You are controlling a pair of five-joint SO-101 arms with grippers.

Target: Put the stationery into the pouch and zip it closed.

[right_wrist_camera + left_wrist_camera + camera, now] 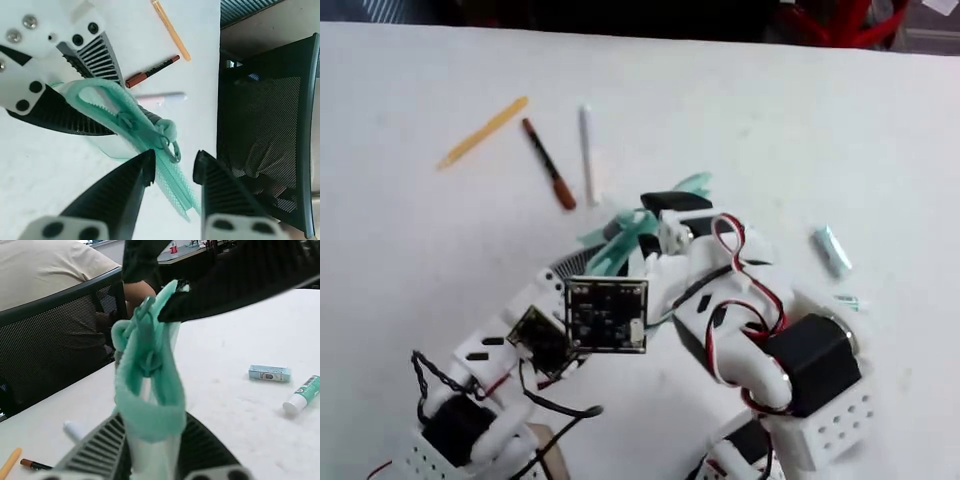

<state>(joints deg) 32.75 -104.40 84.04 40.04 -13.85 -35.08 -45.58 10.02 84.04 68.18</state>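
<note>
The left gripper (152, 447) clamps the teal pouch (150, 385) at mid-table. The right gripper (172, 167) is parted, its jaws straddling the zip pull (167, 129).

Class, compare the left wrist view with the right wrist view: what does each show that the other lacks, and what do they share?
Left wrist view: a small teal box and a glue stick lying on the table.
Right wrist view: the right gripper with its jaws apart, and the end of the zipper seen in the gap.
Shared: the teal pouch held by the left gripper; the yellow pen, brown pen and white pen on the table; and a mesh chair.
</note>
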